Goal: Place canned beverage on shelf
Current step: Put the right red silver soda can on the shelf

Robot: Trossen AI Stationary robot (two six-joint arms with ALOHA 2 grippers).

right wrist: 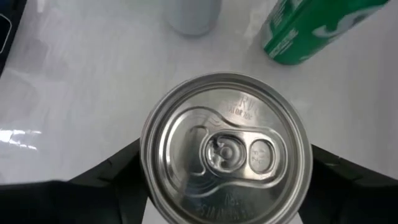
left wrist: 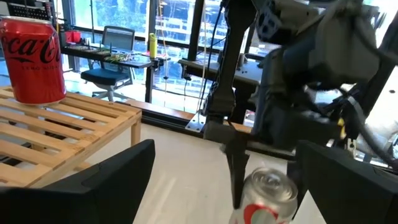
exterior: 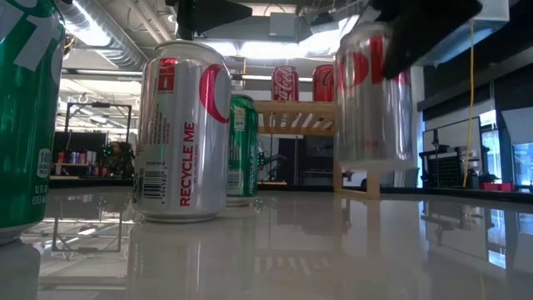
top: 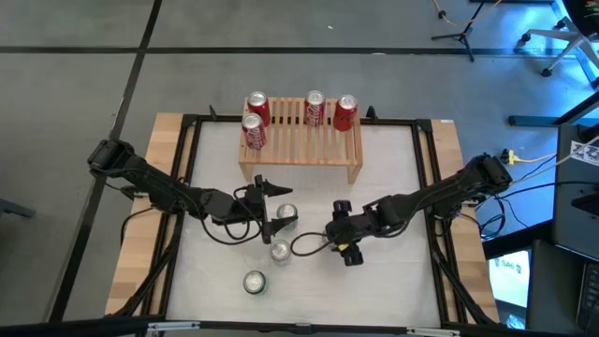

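Observation:
My right gripper (top: 343,239) is shut on a silver canned beverage with red print (exterior: 371,100), right of the table's middle. The can's top (right wrist: 227,149) fills the right wrist view. The light-wood shelf (top: 299,150) stands at the far middle on its short legs, with several red cans (top: 315,108) upright on its slats. My left gripper (top: 273,206) hovers open and level left of the middle, pointing toward the held can (left wrist: 264,193). My right gripper pinches the silver can between its two fingers (right wrist: 118,168), on opposite sides of the wall (right wrist: 148,186) just under the top rim. The fingers slant down from above. The can stands upright and is lifted clear of the table.
Three more cans stand on the white table top near the middle: a green one (top: 285,215) right by my left gripper's fingers, a silver one (top: 280,251), and a green one (top: 255,282) nearest the front edge. A black frame (top: 426,187) borders the table.

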